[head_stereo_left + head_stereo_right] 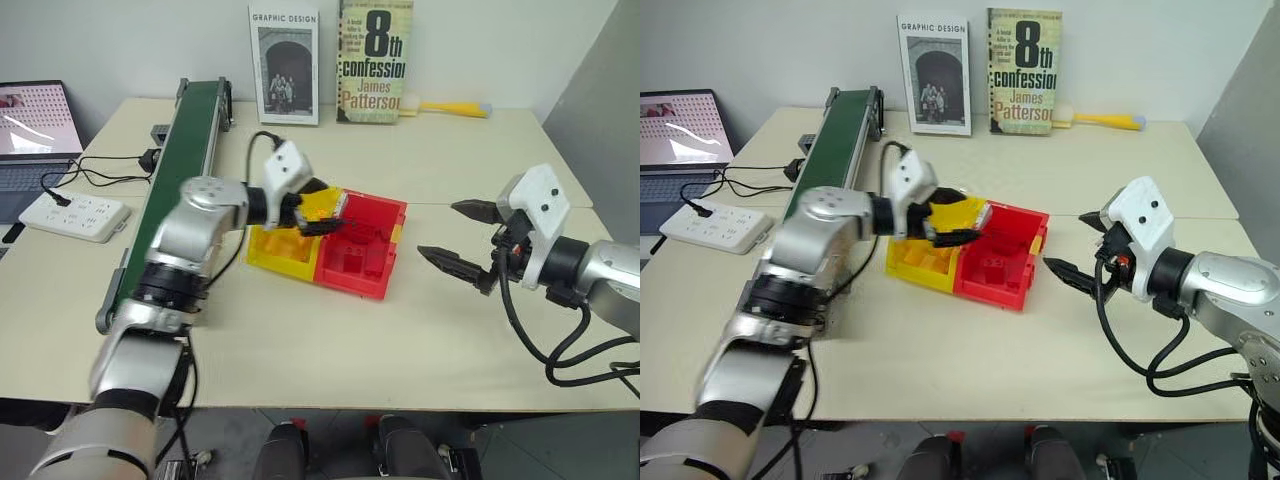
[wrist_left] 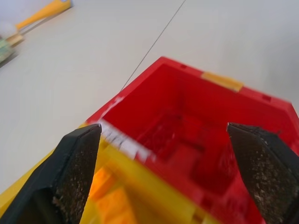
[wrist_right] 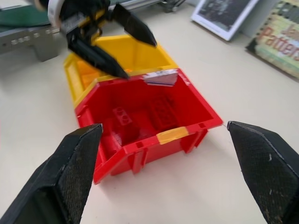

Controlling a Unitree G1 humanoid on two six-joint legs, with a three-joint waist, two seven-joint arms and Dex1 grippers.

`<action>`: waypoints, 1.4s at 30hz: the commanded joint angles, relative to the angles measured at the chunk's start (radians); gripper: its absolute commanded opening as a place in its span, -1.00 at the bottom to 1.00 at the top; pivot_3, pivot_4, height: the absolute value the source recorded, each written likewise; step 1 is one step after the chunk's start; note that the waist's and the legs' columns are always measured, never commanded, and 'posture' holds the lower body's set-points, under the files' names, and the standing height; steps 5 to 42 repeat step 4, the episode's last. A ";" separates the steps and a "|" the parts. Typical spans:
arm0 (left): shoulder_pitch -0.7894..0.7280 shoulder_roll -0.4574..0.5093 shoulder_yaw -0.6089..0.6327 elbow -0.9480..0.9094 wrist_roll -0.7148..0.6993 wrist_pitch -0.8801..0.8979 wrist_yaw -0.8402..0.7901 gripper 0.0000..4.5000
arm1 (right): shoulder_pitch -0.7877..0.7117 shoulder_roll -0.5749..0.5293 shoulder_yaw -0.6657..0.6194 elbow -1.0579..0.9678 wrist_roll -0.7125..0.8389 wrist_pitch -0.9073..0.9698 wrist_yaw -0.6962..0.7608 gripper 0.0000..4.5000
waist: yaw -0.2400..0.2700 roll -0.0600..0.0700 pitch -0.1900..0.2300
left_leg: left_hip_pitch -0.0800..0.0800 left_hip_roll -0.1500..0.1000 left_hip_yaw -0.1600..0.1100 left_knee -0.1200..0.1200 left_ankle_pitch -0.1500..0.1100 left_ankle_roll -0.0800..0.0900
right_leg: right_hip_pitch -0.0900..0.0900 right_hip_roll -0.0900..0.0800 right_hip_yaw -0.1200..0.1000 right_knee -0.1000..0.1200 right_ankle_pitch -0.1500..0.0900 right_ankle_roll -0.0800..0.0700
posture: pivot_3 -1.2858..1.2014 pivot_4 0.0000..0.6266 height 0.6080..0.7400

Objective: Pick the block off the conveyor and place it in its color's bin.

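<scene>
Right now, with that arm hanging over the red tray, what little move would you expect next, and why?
Probably the left gripper lifts up and back toward the conveyor. Its fingers stand open and hold nothing, poised over the edge where the red bin meets the yellow tray, and red bricks already lie inside the bin. The right gripper waits open, off to the side.

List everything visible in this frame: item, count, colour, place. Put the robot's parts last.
conveyor: 1, dark green, table's left side.
red bin: 1, mid-table, red bricks inside.
yellow bin: 1, joined to the red bin's left.
books: 2, upright against the back wall.
brush: 1, yellow, beside the books.
power strip: 1, white, left of the conveyor.
laptop: 1, far left.
left gripper: open, over the bins.
right gripper: open, right of the red bin.
</scene>
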 commanded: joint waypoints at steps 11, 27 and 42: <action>0.117 0.192 0.154 -0.234 -0.107 0.153 -0.076 0.97 | -0.047 -0.061 0.066 0.168 -0.089 -0.167 0.180 1.00 | 0.006 0.000 0.001 | 0.000 0.000 -0.001 0.001 0.000 0.000 | 0.000 -0.001 -0.001 0.000 0.000 0.000 | 0.03 -0.52 1.00; 0.117 0.192 0.154 -0.234 -0.107 0.153 -0.076 0.97 | -0.047 -0.061 0.066 0.168 -0.089 -0.167 0.180 1.00 | 0.006 0.000 0.001 | 0.000 0.000 -0.001 0.001 0.000 0.000 | 0.000 -0.001 -0.001 0.000 0.000 0.000 | 0.03 -0.52 1.00; 0.117 0.192 0.154 -0.234 -0.107 0.153 -0.076 0.97 | -0.047 -0.061 0.066 0.168 -0.089 -0.167 0.180 1.00 | 0.006 0.000 0.001 | 0.000 0.000 -0.001 0.001 0.000 0.000 | 0.000 -0.001 -0.001 0.000 0.000 0.000 | 0.03 -0.52 1.00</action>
